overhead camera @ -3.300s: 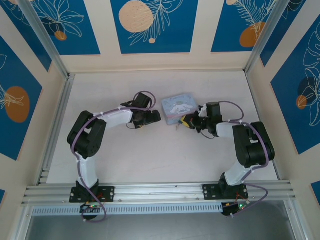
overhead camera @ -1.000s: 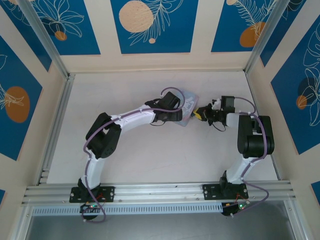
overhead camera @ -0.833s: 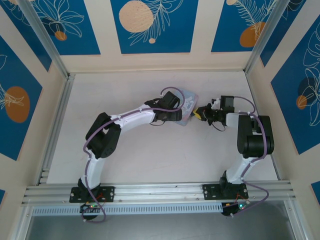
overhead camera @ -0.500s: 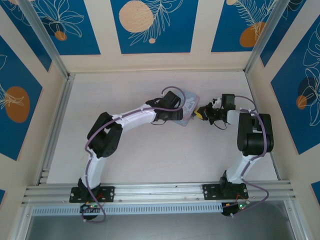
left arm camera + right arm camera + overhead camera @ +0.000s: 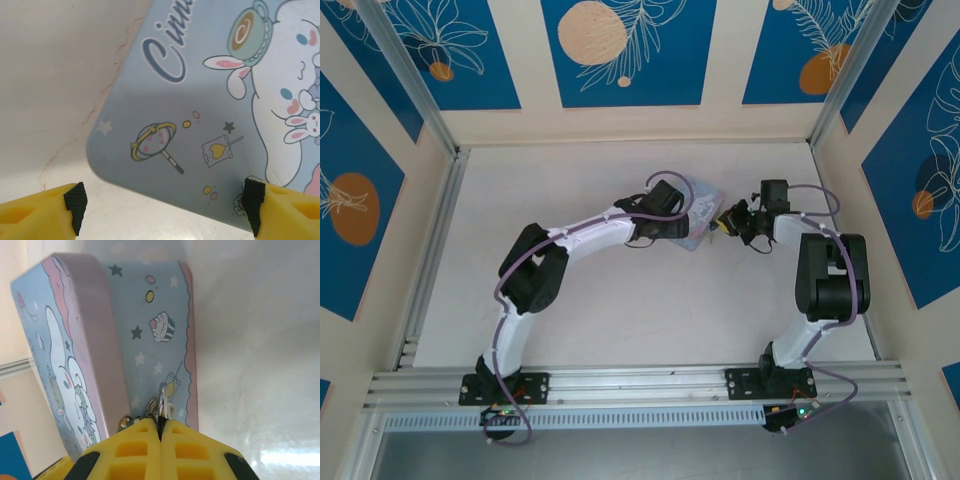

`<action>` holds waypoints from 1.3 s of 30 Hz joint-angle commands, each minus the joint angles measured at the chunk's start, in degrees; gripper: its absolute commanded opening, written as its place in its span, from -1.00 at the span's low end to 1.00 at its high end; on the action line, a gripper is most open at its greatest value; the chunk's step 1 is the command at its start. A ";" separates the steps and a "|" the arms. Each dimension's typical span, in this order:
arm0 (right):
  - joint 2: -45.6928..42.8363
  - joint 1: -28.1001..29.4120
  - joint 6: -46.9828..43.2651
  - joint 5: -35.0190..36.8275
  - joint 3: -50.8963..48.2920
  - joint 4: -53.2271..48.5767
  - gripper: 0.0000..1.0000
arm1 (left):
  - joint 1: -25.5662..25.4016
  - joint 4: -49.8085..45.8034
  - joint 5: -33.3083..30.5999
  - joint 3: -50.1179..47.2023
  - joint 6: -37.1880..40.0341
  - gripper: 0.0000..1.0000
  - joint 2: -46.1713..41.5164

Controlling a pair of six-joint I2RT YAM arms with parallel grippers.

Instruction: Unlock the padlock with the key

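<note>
My right gripper (image 5: 160, 429) pinches the key (image 5: 163, 404) at the edge of the tin (image 5: 150, 330) — the padlock (image 5: 125, 422), I think, is at its 4 o'clock. My left gripper (image 5: 162, 207) is wide over the tin. Not unlocked yet, I guess — key must go in and turn.
</note>
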 commanded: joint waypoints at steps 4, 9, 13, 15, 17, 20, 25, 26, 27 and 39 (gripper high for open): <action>4.21 1.52 -6.80 -1.37 9.46 -5.40 -1.00 | 0.91 -15.67 -0.85 -2.85 2.80 0.64 6.02; 3.10 1.13 -6.20 -1.53 3.68 -2.32 -1.00 | 2.14 -15.32 -0.75 -3.53 4.05 0.65 5.52; 0.29 1.29 -5.94 -1.51 -0.79 -0.36 -1.00 | 2.77 -15.15 -0.83 -3.78 4.94 0.65 4.63; -1.83 1.44 -5.42 -0.49 -2.83 0.12 -1.00 | 3.08 -14.97 -0.91 -3.96 5.37 0.66 4.25; -4.08 1.62 -4.68 -0.58 -4.37 0.54 -1.00 | 3.33 -14.52 -0.92 -4.28 5.73 0.67 3.64; -7.91 3.11 -3.88 -0.09 -5.63 -0.09 -1.00 | 4.09 -13.61 -0.42 -4.86 6.46 0.73 2.01; -14.52 8.02 -3.87 3.46 -7.70 -3.54 -0.10 | 4.54 -9.69 -0.12 -8.58 8.28 0.92 -6.23; -16.03 8.74 -3.90 4.30 -8.32 -4.06 0.19 | 4.67 -9.21 -0.21 -9.59 8.53 0.95 -8.18; -17.63 9.62 -4.15 5.30 -8.90 -4.81 0.55 | 4.65 -8.79 -0.56 -10.72 8.70 0.99 -10.41; -35.78 4.26 -14.35 23.39 -8.57 -17.38 0.98 | 8.13 -7.79 -17.61 -27.76 13.86 1.00 -43.05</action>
